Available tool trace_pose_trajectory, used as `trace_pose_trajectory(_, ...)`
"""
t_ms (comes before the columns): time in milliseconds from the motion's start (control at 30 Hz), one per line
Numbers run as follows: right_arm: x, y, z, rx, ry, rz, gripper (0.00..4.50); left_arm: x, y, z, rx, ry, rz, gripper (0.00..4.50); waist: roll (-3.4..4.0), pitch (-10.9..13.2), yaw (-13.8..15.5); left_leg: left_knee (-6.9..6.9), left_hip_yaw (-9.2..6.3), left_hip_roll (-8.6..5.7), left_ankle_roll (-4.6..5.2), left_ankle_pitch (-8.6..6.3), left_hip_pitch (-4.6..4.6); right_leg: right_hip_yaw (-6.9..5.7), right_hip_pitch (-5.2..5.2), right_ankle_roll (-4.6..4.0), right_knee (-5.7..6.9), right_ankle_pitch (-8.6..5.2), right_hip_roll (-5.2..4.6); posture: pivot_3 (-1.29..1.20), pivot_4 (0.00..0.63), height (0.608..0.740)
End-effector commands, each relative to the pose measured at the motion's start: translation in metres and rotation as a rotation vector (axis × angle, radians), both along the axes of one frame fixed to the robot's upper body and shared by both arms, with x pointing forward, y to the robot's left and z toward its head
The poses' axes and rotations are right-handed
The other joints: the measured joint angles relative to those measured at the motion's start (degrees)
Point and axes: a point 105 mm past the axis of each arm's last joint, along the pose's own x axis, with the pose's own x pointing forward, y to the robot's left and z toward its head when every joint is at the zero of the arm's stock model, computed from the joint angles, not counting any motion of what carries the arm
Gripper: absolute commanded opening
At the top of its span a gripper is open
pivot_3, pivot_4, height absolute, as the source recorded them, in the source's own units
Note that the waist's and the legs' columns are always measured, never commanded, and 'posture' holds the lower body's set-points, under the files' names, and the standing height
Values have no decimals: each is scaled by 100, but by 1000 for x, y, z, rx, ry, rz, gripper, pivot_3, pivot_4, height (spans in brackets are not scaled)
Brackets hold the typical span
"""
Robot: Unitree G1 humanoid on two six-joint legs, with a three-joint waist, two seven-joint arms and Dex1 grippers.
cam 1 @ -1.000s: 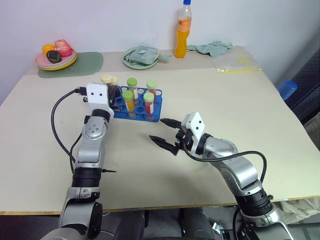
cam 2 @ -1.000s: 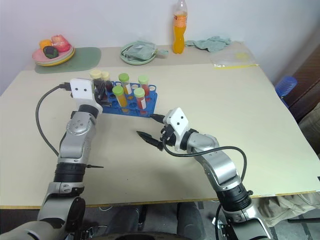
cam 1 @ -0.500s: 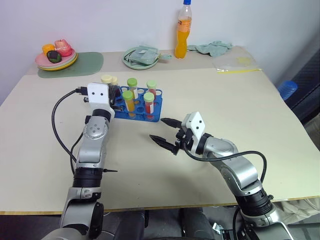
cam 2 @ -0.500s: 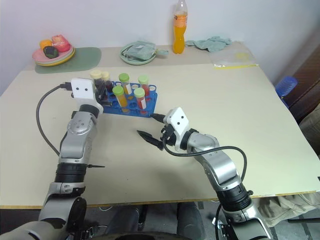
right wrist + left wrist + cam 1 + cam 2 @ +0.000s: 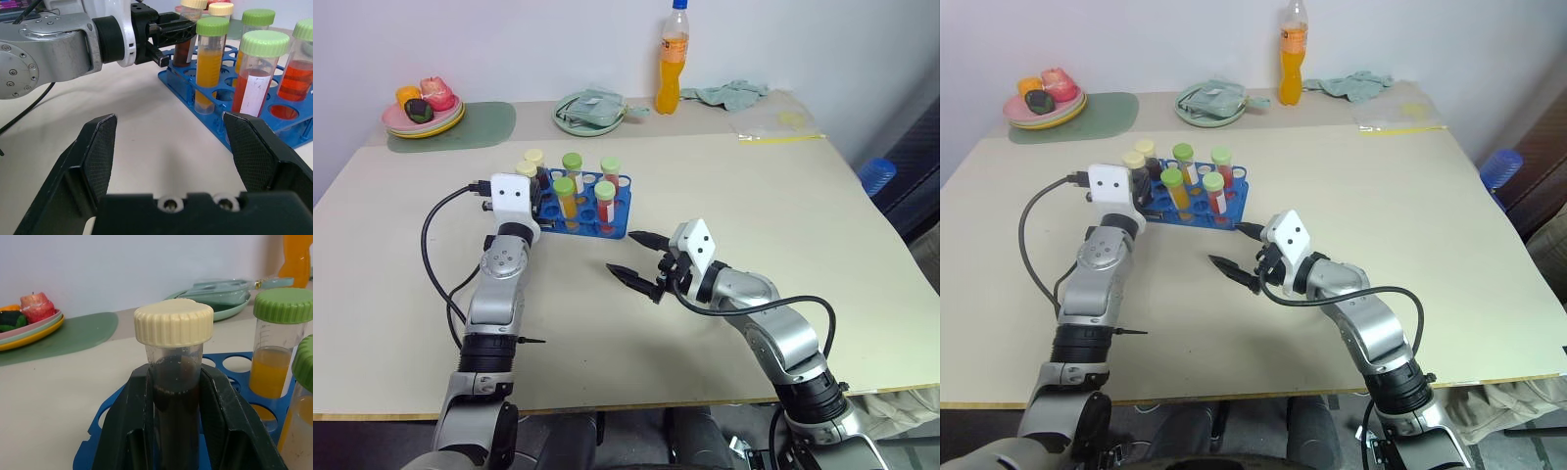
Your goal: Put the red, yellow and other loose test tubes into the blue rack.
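Left wrist view: the left gripper (image 5: 176, 431) is clenched on the dark test tube (image 5: 175, 396), cream cap up, at the near-left end of the blue rack (image 5: 590, 211). The tube should stay vertical and settle fully into its hole before the fingers let go. The right gripper (image 5: 639, 262) hangs empty near the rack's right side, jaws spread wide.

Pale beige table (image 5: 783, 186) against a plain white wall (image 5: 509, 39).
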Motion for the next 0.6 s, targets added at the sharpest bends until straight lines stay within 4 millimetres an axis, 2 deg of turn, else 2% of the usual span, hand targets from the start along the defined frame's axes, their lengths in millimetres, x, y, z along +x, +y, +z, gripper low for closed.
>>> trace_pose_trajectory(33,-4,-1,15,36,-52,4,3806,-2,-2,4,-6,-24,-7,2189,0,0,2,0,0,0,0,0,0,0,0,0,0,0,0,0,150,740)
trace_pose_trajectory(133,-1,-5,20,34,-85,-20,3806,-5,1,6,5,-30,7,3675,0,0,-5,0,0,0,0,0,0,0,0,0,0,0,0,0,150,740)
trace_pose_trajectory(333,-4,-30,27,-22,-108,-13,3806,-37,16,18,-11,-63,-72,3675,0,0,-13,-3,-5,2,0,0,0,1,-3,0,0,0,1,0,150,740)
trace_pose_trajectory(400,-5,-49,31,-54,-97,-31,3806,-58,37,20,-24,-41,-110,3675,1,0,-22,-3,-7,5,4,-3,0,4,-2,-1,-1,0,0,0,150,740)
trace_pose_trajectory(433,-5,-56,32,-64,-92,-37,3806,-65,41,21,-23,-33,-121,3675,1,1,-19,-4,-7,7,6,-4,0,4,-2,-1,-3,0,0,0,150,740)
trace_pose_trajectory(533,0,-96,39,-86,-57,-135,3806,-89,61,16,56,31,-186,3675,4,2,3,-4,-7,8,6,-4,0,3,1,-2,-6,-1,1,0,150,740)
trace_pose_trajectory(600,3,-116,42,-96,-45,-184,3806,-98,65,14,79,61,-211,3675,5,3,21,-4,-3,8,9,-6,2,2,8,-3,-13,-1,0,0,150,740)
